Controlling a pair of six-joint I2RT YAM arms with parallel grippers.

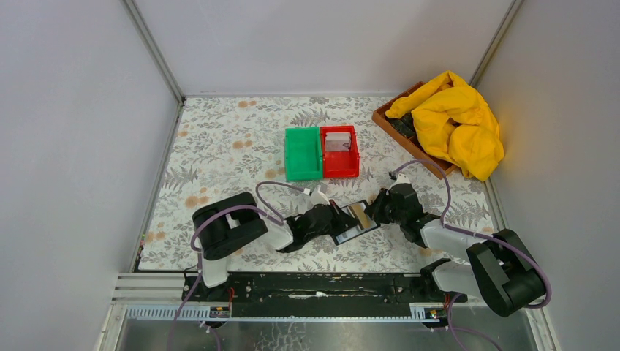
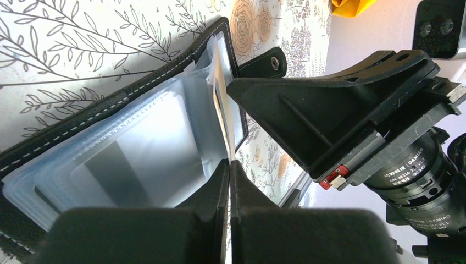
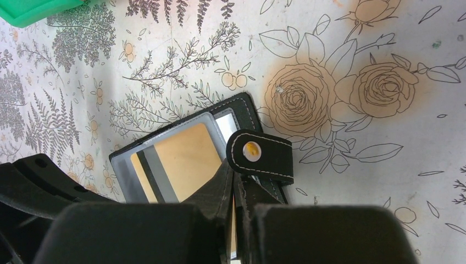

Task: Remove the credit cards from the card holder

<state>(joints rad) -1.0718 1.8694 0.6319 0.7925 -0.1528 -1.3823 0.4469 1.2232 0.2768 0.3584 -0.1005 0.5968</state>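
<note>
On the floral cloth (image 1: pixel 219 146), the holder (image 1: pixel 348 235) lay open near the front, between both grippers. The left gripper (image 2: pixel 229 165) was pinched shut on a pale card (image 2: pixel 218 104) edge. The right gripper (image 3: pixel 235 181) was clamped on the holder's cover.

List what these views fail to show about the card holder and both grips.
- Left wrist: what exactly the left gripper pinches inside the card holder; the gripper itself covers the contact.
- Right wrist: the card holder's near half, hidden under the right gripper.
- Top: the red bin's contents, too small to identify.
</note>
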